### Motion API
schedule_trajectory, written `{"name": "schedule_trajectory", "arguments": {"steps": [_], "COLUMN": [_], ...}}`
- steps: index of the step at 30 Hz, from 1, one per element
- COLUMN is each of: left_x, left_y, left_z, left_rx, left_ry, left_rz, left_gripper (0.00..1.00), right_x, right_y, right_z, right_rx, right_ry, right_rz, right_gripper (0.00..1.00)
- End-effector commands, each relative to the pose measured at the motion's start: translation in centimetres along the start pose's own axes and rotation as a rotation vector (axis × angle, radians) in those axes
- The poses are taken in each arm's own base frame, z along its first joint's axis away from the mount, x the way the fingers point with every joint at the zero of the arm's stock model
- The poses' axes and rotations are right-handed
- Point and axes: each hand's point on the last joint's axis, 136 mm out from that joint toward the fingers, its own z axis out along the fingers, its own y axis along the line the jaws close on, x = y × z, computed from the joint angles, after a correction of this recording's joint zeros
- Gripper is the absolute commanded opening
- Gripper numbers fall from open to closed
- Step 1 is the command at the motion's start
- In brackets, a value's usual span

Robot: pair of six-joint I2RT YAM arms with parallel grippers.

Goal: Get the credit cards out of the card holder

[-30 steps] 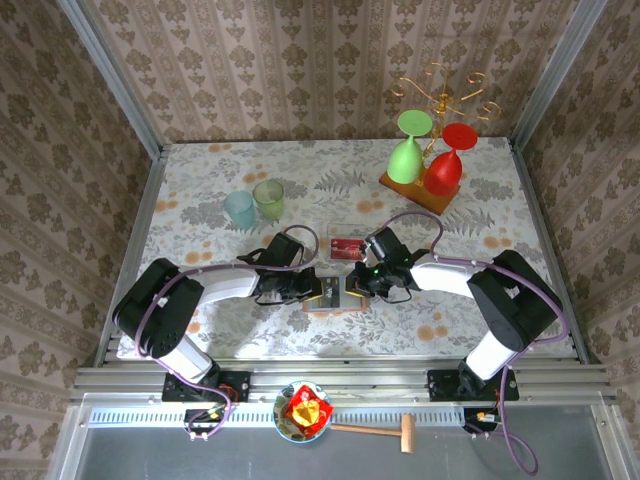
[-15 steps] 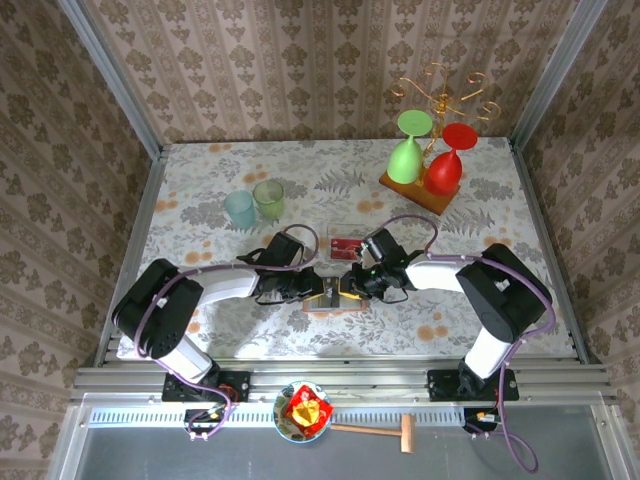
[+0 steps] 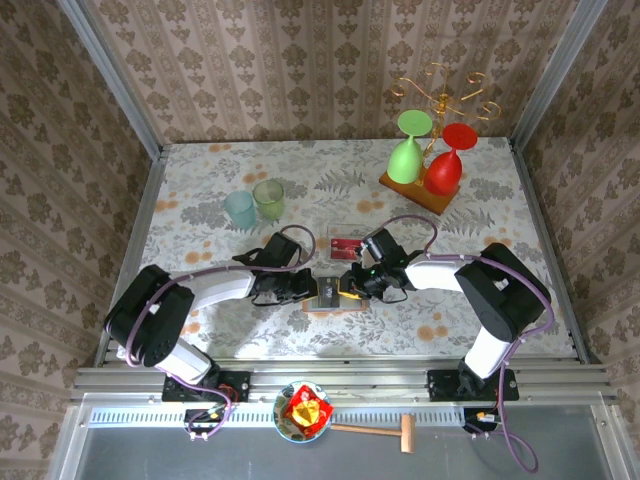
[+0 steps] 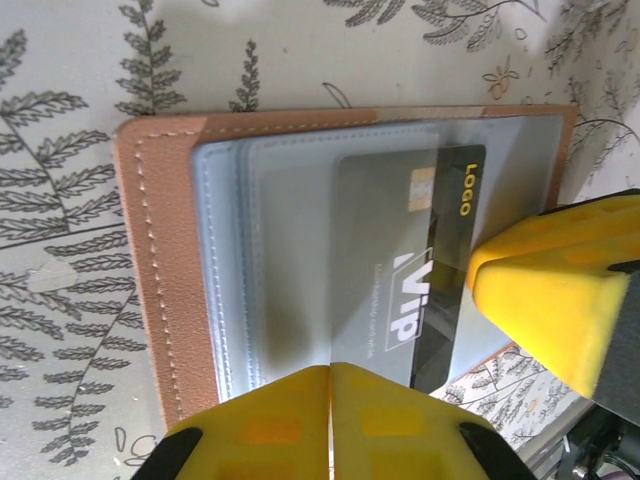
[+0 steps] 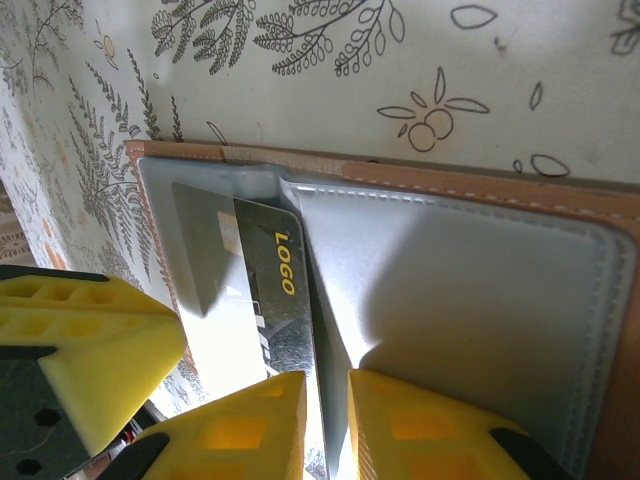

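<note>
While both arms reach inward over the table point(image 3: 400, 335), we see their grippers meet at the holder point(image 3: 336, 306). It lies open and flat near the table's middle, toward the near edge. The left gripper point(image 3: 320, 291) comes at it from the left and the right gripper point(image 3: 348, 288) from the right, the two just beside each other above it.

From the left wrist we see the holder's salmon-brown border and grey-blue pockets. A dark card point(image 4: 400, 260) marked LOGO and VIP lies there under a clear pocket. The left gripper is clenched: its yellow pads point(image 4: 270, 420) press together with no gap, over the holder's edge at the bottom of that view. We see nothing between them. One yellow finger point(image 4: 550, 300) of the right gripper sits over the dark card's right edge.

From the right wrist, the right gripper's fingers point(image 5: 240, 420) stand close, with a narrow slit between them. The dark card's end and the lip of a grey pocket run into that slit. We cannot tell whether the fingers truly pinch the card or merely flank it.

A red card point(image 3: 347, 245) lies flat on the table just beyond the holder, apart from it. Farther back on the left stand a blue cup point(image 3: 240, 209) and a green cup point(image 3: 268, 199). At the back right is a wooden stand point(image 3: 418, 193) with a green glass point(image 3: 407, 156) and a red glass point(image 3: 446, 168) hung upside down.
</note>
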Motion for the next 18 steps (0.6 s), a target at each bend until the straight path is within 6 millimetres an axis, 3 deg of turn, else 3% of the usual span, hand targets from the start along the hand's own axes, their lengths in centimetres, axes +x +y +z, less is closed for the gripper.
{"name": "schedule_trajectory", "arguments": {"steps": [1,18], "left_x": [0.4,0.6], "left_y": [0.5,0.7], "left_z": [0.5,1.0], "left_rx": [-0.031,-0.033], "left_ry": [0.027,0.048], "left_rz": [0.011,0.007], "left_gripper": [0.08,0.08], "right_x": [0.5,0.4], "right_y": [0.0,0.9], "right_z": [0.4,0.8], "right_rx": [-0.002,-0.035], "right_ry": [0.028,0.033], "right_rz": [0.008,0.006], "right_gripper": [0.19,0.18]}}
